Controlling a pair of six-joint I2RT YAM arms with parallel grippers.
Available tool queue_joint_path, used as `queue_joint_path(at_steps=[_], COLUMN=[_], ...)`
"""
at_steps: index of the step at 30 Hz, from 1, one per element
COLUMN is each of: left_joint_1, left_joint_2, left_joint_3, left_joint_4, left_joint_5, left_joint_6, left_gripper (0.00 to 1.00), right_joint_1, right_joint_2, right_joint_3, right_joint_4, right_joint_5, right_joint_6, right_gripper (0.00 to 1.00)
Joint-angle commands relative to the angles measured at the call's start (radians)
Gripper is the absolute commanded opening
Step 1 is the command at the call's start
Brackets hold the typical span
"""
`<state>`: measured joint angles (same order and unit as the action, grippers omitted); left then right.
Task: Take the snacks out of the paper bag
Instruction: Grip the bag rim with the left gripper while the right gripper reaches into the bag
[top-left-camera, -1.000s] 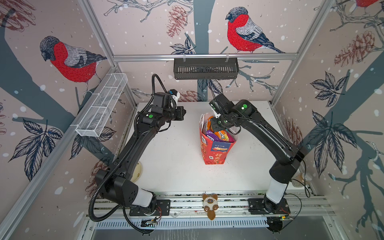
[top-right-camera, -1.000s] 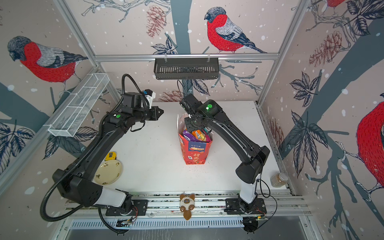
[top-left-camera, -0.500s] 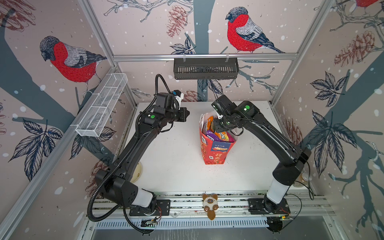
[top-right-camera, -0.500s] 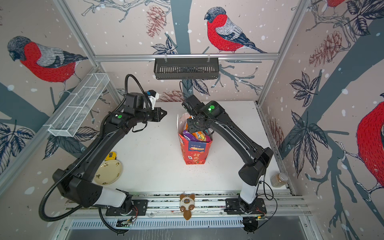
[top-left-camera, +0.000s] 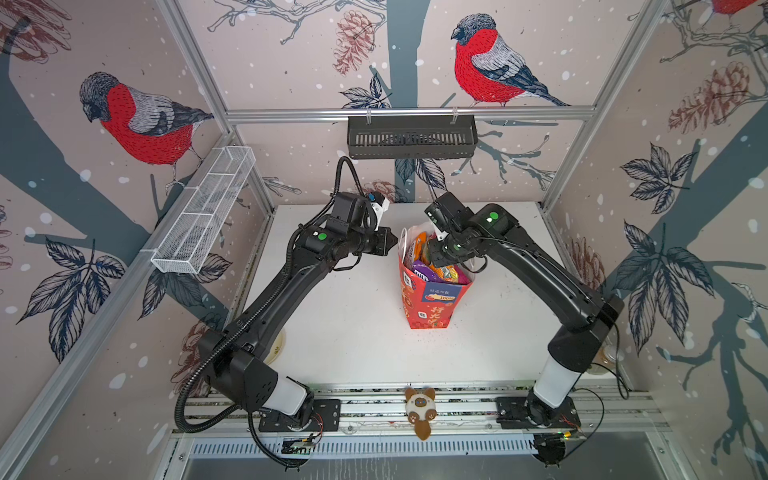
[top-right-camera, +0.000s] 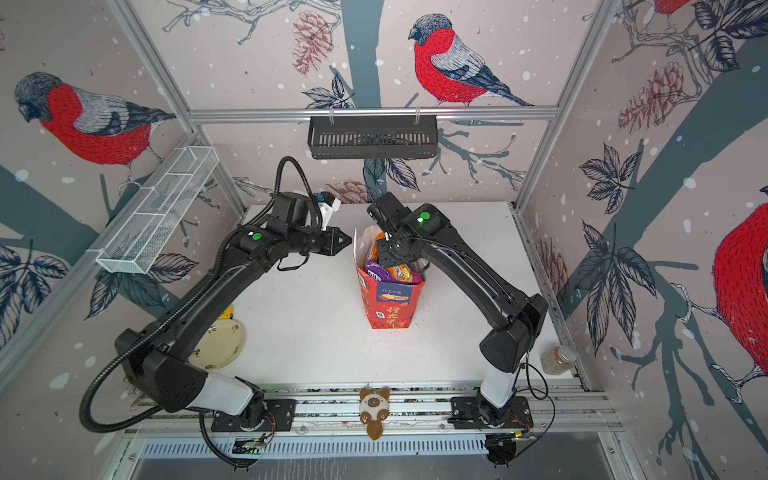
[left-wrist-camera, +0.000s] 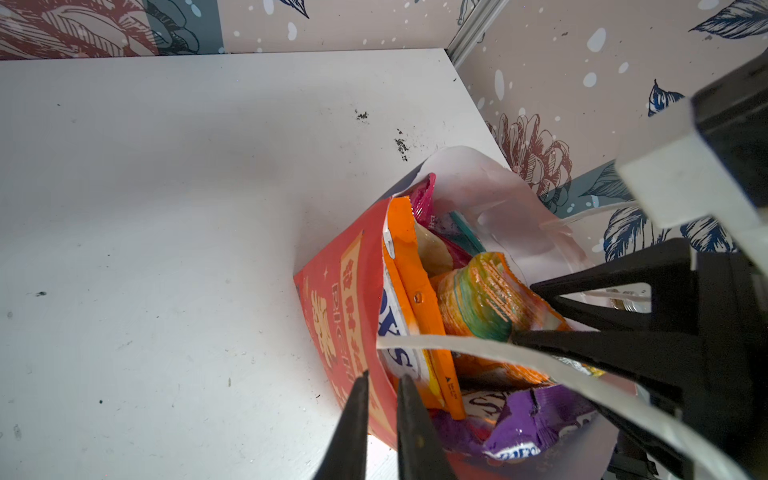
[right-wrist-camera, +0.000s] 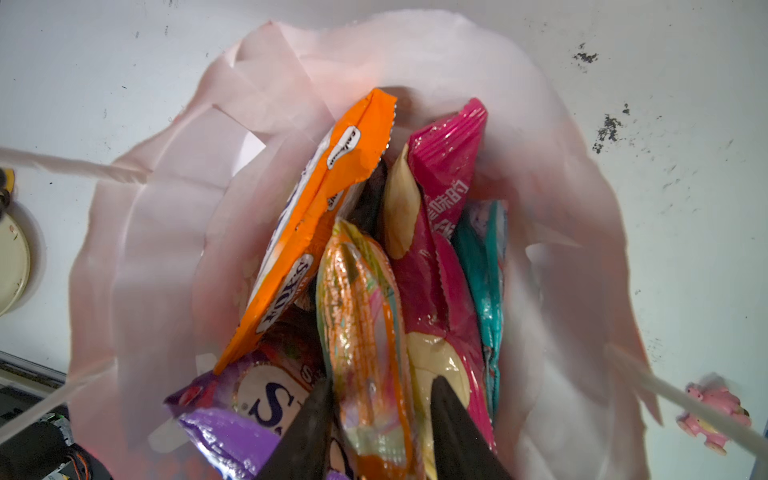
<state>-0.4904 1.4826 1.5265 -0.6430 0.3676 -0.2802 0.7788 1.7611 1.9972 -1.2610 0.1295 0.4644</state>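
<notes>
The red paper bag (top-left-camera: 432, 307) (top-right-camera: 388, 307) stands upright mid-table, full of snacks. Inside show an orange FOX'S packet (right-wrist-camera: 316, 216), a pink chip bag (right-wrist-camera: 444, 174), a teal packet (right-wrist-camera: 486, 266), a purple packet (right-wrist-camera: 224, 432) and a multicoloured packet (right-wrist-camera: 361, 316). My right gripper (right-wrist-camera: 380, 395) (top-left-camera: 438, 264) reaches down into the bag's mouth, shut on the multicoloured packet with a finger on each side. At the bag's left rim my left gripper (left-wrist-camera: 383, 376) (top-left-camera: 390, 245) has its fingers a narrow gap apart. The bag's red side wall (left-wrist-camera: 340, 316) shows in that gap.
A plush cat (top-left-camera: 419, 409) lies on the front rail. A yellow plate (top-right-camera: 218, 345) sits at the table's left edge, a jar (top-right-camera: 557, 359) at its right edge, a small pink toy (right-wrist-camera: 715, 415) near the bag. A black basket (top-left-camera: 411, 137) and a wire basket (top-left-camera: 203, 216) hang on the walls.
My left gripper has moved right, up to the bag's left rim, and its fingers have parted slightly. The right gripper has stayed in the bag's mouth, shifting only a little.
</notes>
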Motion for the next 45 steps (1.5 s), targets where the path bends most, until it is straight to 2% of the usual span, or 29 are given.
queue_joint_path(at_steps=[1, 13, 18, 26, 33, 35, 37, 45], left_joint_1=[-0.011, -0.029, -0.040, -0.040, -0.045, -0.047, -0.048, -0.048], left_joint_2=[0.013, 0.078, 0.106, 0.134, 0.153, 0.159, 0.166, 0.155], left_joint_3=[0.009, 0.060, 0.101, 0.133, 0.171, 0.177, 0.182, 0.178], left_joint_4=[-0.023, -0.065, -0.113, -0.130, -0.160, -0.165, -0.171, -0.152], left_joint_5=[0.004, -0.035, -0.100, -0.111, -0.159, -0.160, -0.154, -0.156], left_joint_6=[0.010, 0.047, 0.078, 0.097, 0.123, 0.130, 0.136, 0.151], left_gripper=[0.17, 0.18, 0.17, 0.10, 0.09, 0.00, 0.00, 0.00], right_joint_1=[0.000, 0.004, 0.007, 0.007, 0.008, 0.008, 0.008, 0.008], right_joint_2=[-0.007, -0.017, -0.018, -0.015, -0.016, -0.014, -0.008, -0.004], right_joint_3=[-0.002, -0.021, -0.020, -0.018, -0.020, -0.020, -0.018, -0.008], right_joint_4=[0.014, 0.032, 0.035, 0.041, 0.043, 0.045, 0.046, 0.055], right_joint_5=[-0.008, -0.013, -0.011, -0.007, -0.006, -0.006, -0.009, -0.006], right_joint_6=[-0.008, 0.000, 0.004, 0.010, 0.016, 0.017, 0.019, 0.023], right_gripper=[0.41, 0.41, 0.40, 0.37, 0.36, 0.32, 0.24, 0.04])
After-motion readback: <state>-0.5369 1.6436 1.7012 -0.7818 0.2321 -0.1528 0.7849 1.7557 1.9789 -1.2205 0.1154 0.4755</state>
